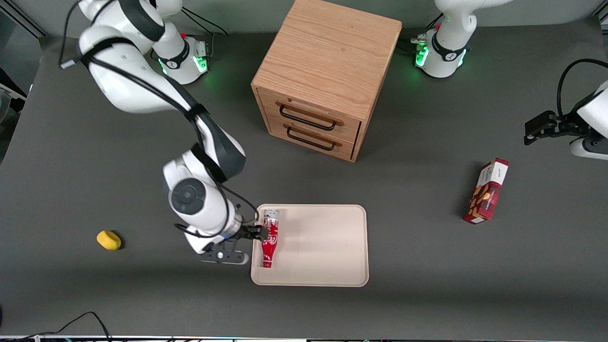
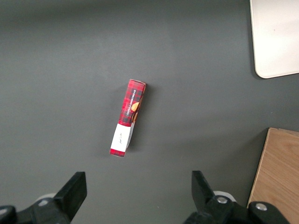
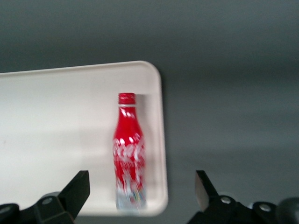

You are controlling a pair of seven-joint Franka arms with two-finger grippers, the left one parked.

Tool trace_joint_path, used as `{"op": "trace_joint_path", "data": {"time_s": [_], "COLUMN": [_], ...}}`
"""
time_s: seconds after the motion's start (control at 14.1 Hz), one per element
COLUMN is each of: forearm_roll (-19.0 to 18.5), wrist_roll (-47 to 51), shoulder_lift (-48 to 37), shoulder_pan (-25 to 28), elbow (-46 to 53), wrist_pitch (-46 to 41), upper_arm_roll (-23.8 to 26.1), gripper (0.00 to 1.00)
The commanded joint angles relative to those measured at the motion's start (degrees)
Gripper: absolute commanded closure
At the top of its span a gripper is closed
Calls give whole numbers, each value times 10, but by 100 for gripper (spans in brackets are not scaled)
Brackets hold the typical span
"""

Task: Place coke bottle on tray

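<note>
The coke bottle lies flat on the beige tray, along the tray's edge nearest the working arm's end of the table. Its red neck points toward the front camera and its silver base points away. My right gripper hovers just beside and above the bottle's middle. In the right wrist view the gripper is open, its black fingers spread wide and not touching the coke bottle. There the bottle rests just inside the rim of the tray.
A wooden drawer cabinet stands farther from the front camera than the tray. A red-and-white snack box lies toward the parked arm's end of the table. A small yellow object sits toward the working arm's end.
</note>
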Motion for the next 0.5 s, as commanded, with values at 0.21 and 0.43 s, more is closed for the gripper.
{"op": "trace_joint_path", "data": {"time_s": [0.21, 0.43], "forearm_roll": [85, 128], "wrist_roll": [2, -10], "shoulder_lift": [-223, -322], "shoulder_pan": [-43, -44], "elbow": [-27, -29], "wrist_pitch": [-261, -390], "upper_arm_roll": [-17, -105], "gripper": [0, 0]}}
